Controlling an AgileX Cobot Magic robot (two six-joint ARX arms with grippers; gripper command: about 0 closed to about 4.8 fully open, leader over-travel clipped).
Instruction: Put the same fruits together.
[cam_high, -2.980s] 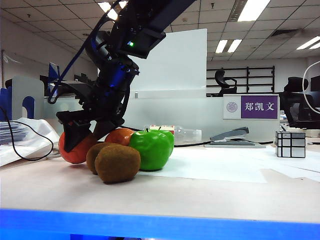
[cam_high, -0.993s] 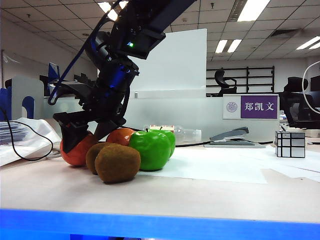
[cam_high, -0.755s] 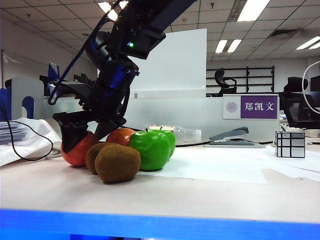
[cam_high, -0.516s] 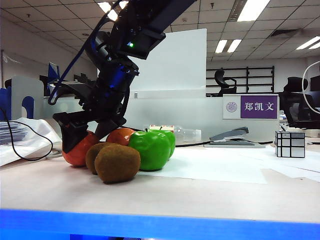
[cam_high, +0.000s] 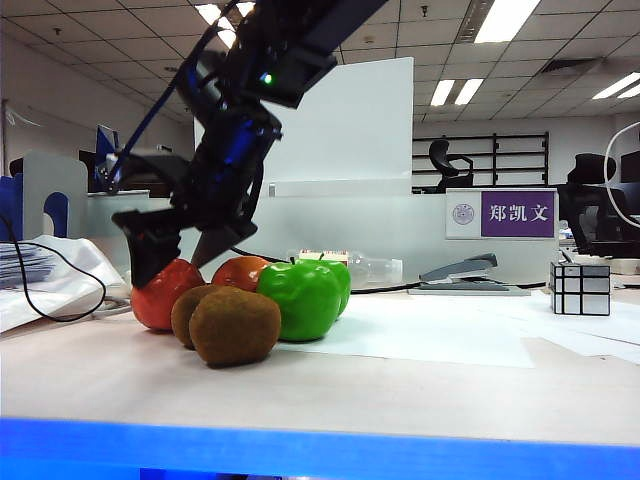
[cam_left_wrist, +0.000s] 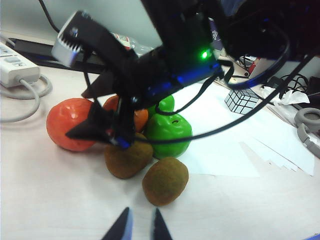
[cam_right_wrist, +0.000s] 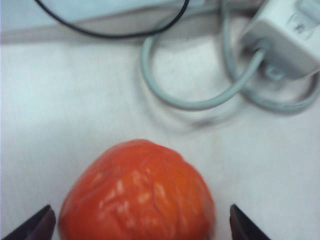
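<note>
Exterior view shows the right gripper (cam_high: 180, 245) has opened wider but still straddles the orange (cam_high: 165, 293); its jaws stand spread around that fruit. The orange now rests on the table (cam_high: 420, 390), touching the near kiwi pair and close beside the second orange (cam_high: 240, 272). Right wrist view confirms it: the orange (cam_right_wrist: 137, 192) lies between the parted fingertips, ungripped. Both kiwis (cam_left_wrist: 145, 170) lie touching; the two green apples (cam_left_wrist: 167, 132) sit together behind them. The left gripper (cam_left_wrist: 140, 227) hangs released, well back from the cluster. Judgement: the release looks complete, and the three pairs appear grouped, so the task seems near its end.
</note>
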